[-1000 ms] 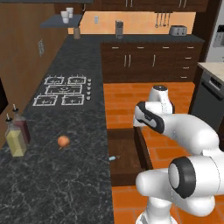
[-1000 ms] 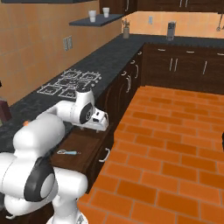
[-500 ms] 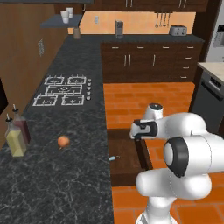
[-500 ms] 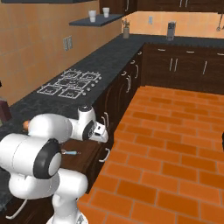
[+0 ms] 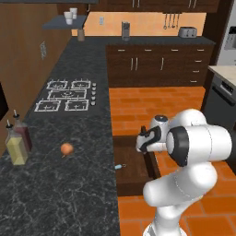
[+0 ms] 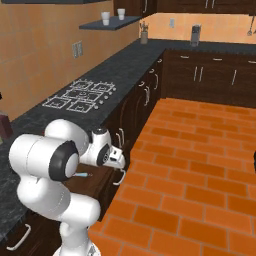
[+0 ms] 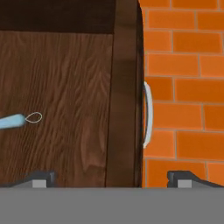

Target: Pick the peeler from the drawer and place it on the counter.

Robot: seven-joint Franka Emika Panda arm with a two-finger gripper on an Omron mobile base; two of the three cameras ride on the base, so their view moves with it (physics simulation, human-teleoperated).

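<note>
Blue-handled peeler (image 7: 17, 120) lies in the drawer (image 7: 70, 87) — we hover our gripper (image 7: 111, 177) above, fingers (image 7: 41, 177) spread wide, peeler off past that fingertip.

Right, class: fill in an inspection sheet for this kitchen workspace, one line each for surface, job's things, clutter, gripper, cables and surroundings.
Surface: long black stone-look counter with grey-white veining, built-in hob.
Job's things: shallow dark brown wooden drawer pulled open; small peeler with light blue handle and silvery wire loop lies flat on its floor, ungripped.
Clutter: small round orange fruit and two bottles on the counter.
Gripper: two-finger gripper open, above the drawer's front edge, apart from the peeler.
Cables: nothing seen.
Surroundings: orange tiled floor, dark cabinets with silver handles, wall shelf with cups.
</note>
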